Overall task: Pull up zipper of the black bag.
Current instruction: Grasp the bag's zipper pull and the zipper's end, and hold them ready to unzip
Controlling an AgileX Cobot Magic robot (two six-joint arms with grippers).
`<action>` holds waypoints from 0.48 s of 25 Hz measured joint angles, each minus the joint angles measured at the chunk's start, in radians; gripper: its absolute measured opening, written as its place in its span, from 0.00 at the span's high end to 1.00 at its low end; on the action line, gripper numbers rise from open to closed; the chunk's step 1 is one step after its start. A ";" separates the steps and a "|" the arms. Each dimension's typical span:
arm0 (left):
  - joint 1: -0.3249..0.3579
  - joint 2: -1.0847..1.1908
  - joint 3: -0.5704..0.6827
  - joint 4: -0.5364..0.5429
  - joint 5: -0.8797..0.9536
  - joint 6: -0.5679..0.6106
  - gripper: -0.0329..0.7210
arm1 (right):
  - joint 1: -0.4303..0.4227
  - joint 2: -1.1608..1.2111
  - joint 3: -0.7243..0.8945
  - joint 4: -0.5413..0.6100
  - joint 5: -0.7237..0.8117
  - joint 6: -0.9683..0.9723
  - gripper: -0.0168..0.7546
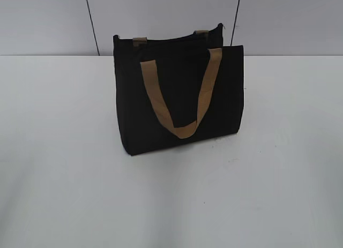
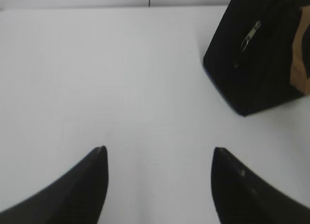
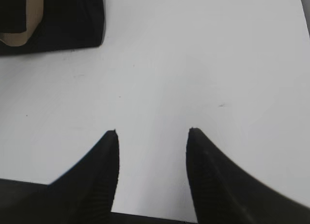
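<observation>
We see the black bag (image 1: 179, 92) standing upright near the middle of the white bench (image 1: 64, 178), close to the far edge where the bench meets a pale wall (image 1: 48, 17). It is a boxy fabric tote; the front tan handle (image 1: 179, 95) hangs down its face in a U-shaped loop, and only the two short ends of the rear handle (image 1: 140, 40) peek above the top edge.

From the left wrist view we make out the zipper (image 2: 251, 34) — a small silvery pull lying slanted against the dark end panel of the bag, at the upper right of that view. The zip line itself blends into the black cloth and we cannot trace it; in the exterior view the pull cannot be made out at all.

The left end effector (image 2: 159, 151) hovers over bare bench, its two dark fingers spread wide and holding nothing, well apart from the bag. The right end effector (image 3: 152, 132) likewise stands parted and empty above the bench, with only a corner of the bag cut off at the upper left of its view. Neither arm appears in the exterior view.
</observation>
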 joint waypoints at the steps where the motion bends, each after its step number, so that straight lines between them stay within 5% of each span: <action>1: 0.000 0.025 0.000 -0.021 -0.053 0.039 0.29 | 0.000 0.043 -0.026 0.001 -0.001 -0.013 0.51; 7: 0.000 0.277 -0.001 -0.280 -0.244 0.356 0.30 | 0.000 0.252 -0.147 0.069 -0.003 -0.096 0.51; 12: 0.000 0.516 -0.001 -0.615 -0.270 0.857 0.30 | 0.001 0.401 -0.240 0.139 -0.005 -0.182 0.51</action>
